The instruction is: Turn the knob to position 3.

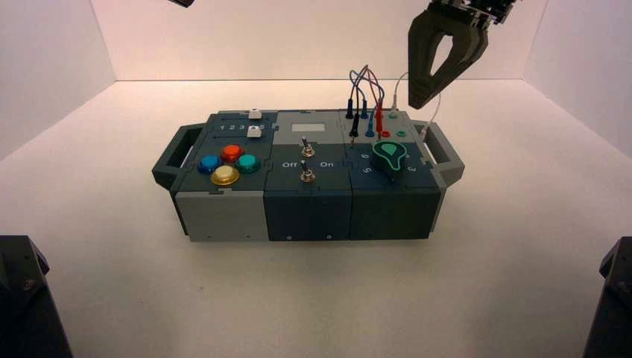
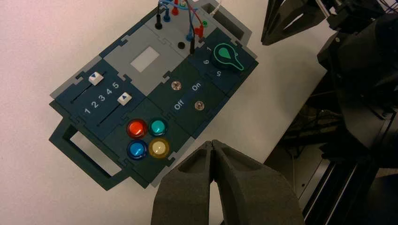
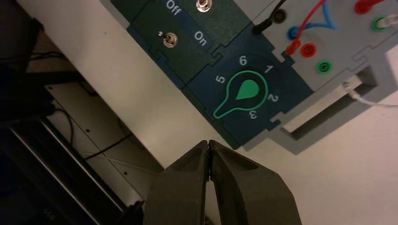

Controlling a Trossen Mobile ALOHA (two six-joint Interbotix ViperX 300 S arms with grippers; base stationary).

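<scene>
The green teardrop knob [image 1: 388, 156] sits on the right end of the box's top. In the right wrist view the knob [image 3: 242, 92] has its narrow end between the numerals 5 and 3. The numeral 3 [image 3: 253, 114] is beside that end, and it also shows in the high view [image 1: 412, 171]. My right gripper [image 1: 417, 102] hangs shut and empty, high above the box's near right corner. In its own view the right gripper [image 3: 209, 142] is off the box's near edge. My left gripper [image 2: 212, 142] is shut, empty and held high; only a corner of it [image 1: 181, 2] shows in the high view.
Wires [image 1: 367, 93] plug into sockets behind the knob. Two toggle switches [image 1: 305, 158] stand mid-box between "Off" and "On". Several coloured push buttons [image 1: 227, 164] and two sliders [image 1: 255, 123] are on the left. A handle [image 1: 446, 153] sticks out beside the knob.
</scene>
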